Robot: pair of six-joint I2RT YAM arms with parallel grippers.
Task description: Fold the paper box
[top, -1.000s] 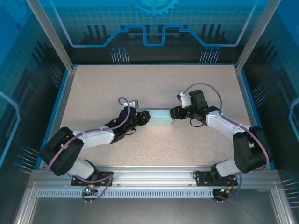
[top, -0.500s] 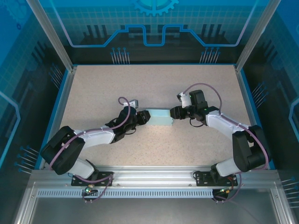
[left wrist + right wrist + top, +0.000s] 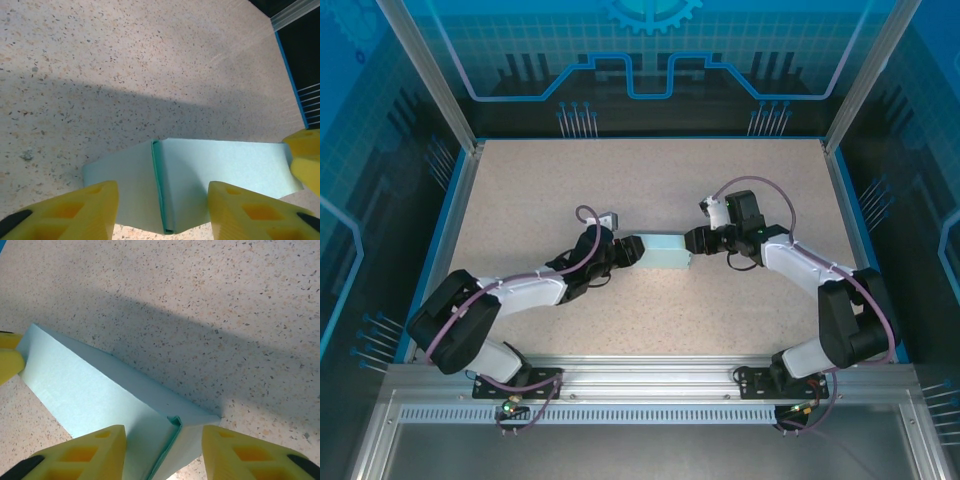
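Item 1, the left arm [image 3: 510, 300]: we log it reaching from the near left corner across the speckled table [image 3: 650, 180] toward the middle.

Item 2, the left gripper [image 3: 632, 252] [image 3: 162, 205]: it sits at the left end of the box. In the left wrist view we see its yellow fingers [image 3: 80, 207] spread wide, with the folded corner of the box lying between them. We cannot tell whether either finger touches the card.

Item 3, the paper box [image 3: 665, 252] [image 3: 225, 165] [image 3: 95, 395]: pale light-blue card, folded into a small long block. It lies on the table near the centre, between the two grippers, with its long side running left to right. We see a seam at each end where one flap meets the next.

Item 4, the right gripper [image 3: 692, 243] [image 3: 162, 447]: it sits at the right end of the box. Its yellow fingers [image 3: 240, 452] are also set wide apart and straddle that end's corner and its seam. The left finger overlaps the card in the right wrist view; we cannot confirm contact.

Item 5, the right arm [image 3: 820, 280]: we log it reaching in from the near right corner.
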